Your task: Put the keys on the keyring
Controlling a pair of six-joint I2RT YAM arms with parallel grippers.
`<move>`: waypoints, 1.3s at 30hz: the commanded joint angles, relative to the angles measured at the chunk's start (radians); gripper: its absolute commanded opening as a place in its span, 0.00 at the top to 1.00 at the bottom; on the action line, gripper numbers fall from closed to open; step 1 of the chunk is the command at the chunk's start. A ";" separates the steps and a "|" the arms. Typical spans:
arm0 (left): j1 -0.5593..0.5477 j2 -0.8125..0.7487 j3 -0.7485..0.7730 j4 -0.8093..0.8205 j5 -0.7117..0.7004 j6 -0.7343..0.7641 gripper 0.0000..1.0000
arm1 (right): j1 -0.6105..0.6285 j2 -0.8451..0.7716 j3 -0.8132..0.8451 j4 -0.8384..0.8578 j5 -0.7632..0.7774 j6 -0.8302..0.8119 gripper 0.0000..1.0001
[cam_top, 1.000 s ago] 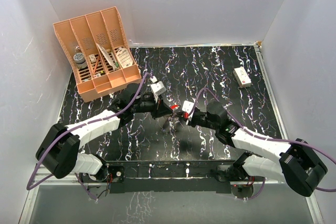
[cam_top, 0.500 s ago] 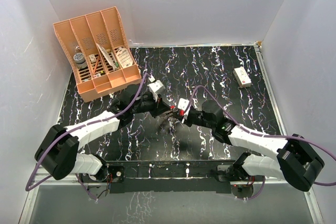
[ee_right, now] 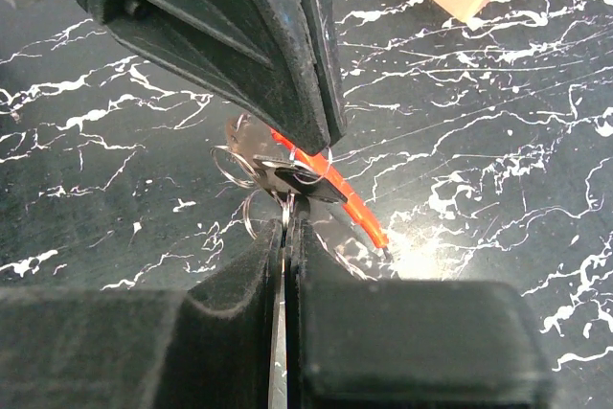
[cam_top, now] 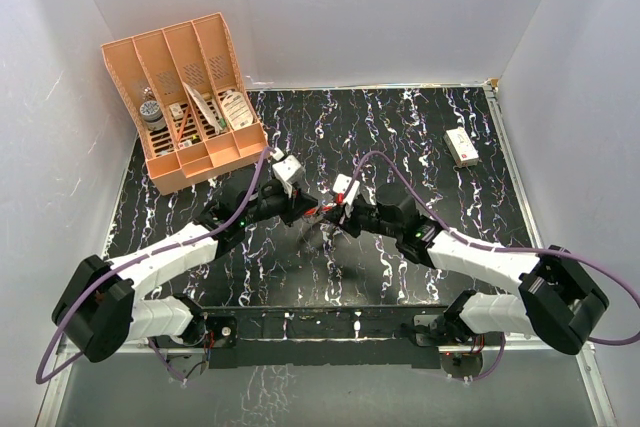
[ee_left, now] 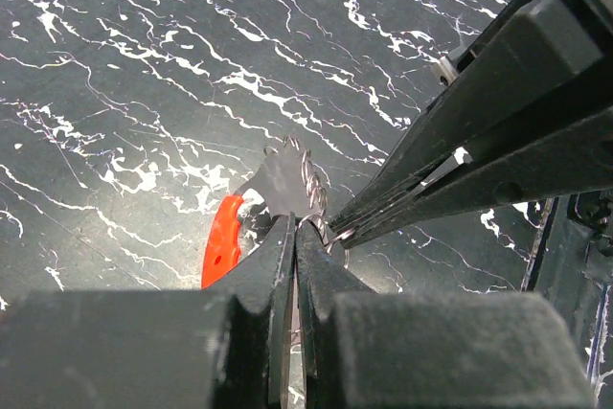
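At frame centre, my left gripper (ee_left: pixel 292 229) clamps the keyring (ee_right: pixel 360 211), right gripper (ee_right: pixel 287 215) pinches the key (ee_right: pixel 303 183); I nudge gently, aligning both.

Plain white walls (cam_top: pixel 400 7), black tabletop (cam_top: pixel 420 127) veined with white, orange desk organizer (cam_top: pixel 185 97) at far left, even light
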 commanded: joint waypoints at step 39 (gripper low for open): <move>-0.021 -0.181 -0.051 0.026 -0.201 0.002 1.00 | 0.004 0.071 0.018 -0.031 0.181 0.105 0.96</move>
